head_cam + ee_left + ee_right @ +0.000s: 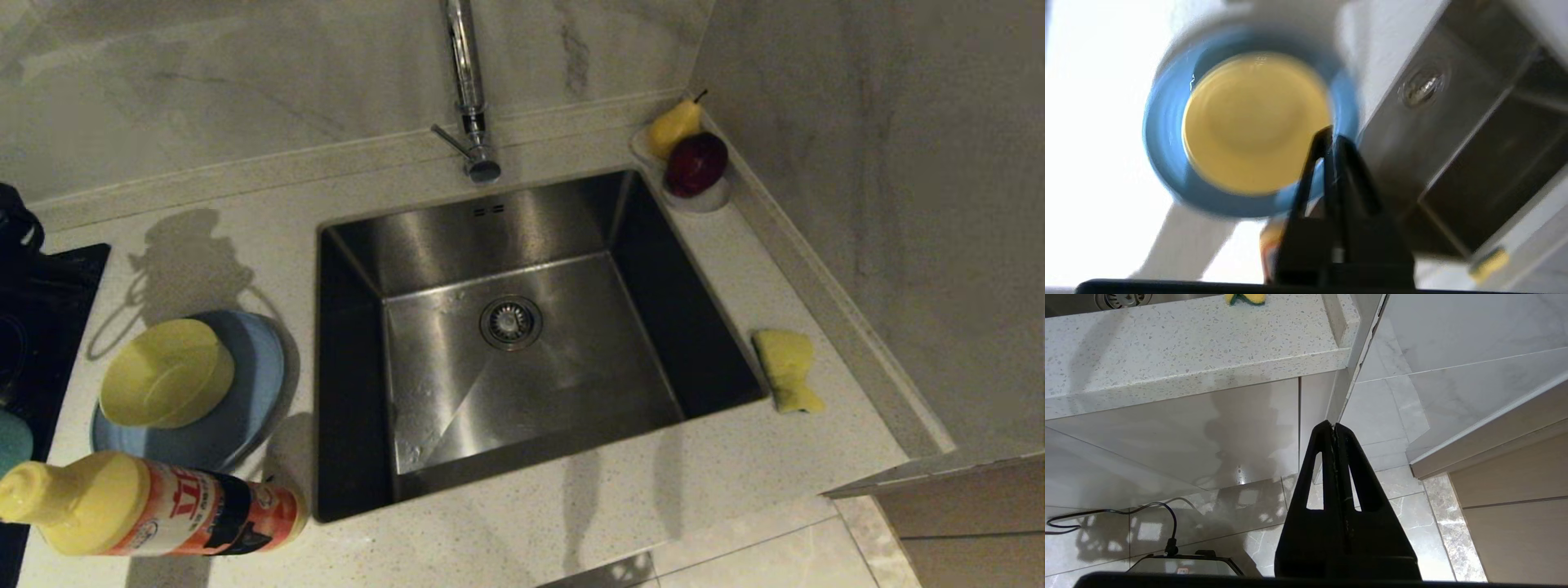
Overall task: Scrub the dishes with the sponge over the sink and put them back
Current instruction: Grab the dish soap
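Note:
A pale-yellow bowl (167, 371) sits on the light-blue plate (249, 384), left of the sink (457, 237). Only a sliver of the teal bowl (12, 441) shows at the far left edge. The yellow sponge (785, 367) lies on the counter right of the sink. Only my left arm appears in the head view, at the far left edge. In the left wrist view my left gripper (1331, 136) hangs shut and empty above the plate (1163, 134) and bowl (1253, 122), near the plate's sink-side edge. My right gripper (1334, 425) is parked shut in front of the counter edge, with the sponge (1245, 298) beyond it.
A dish-soap bottle (155, 502) stands upright in front of the plate. A black hob (41, 327) borders the counter at left. The chrome tap (469, 82) stands behind the sink. A white dish with a pear and a red fruit (694, 163) sits in the back right corner.

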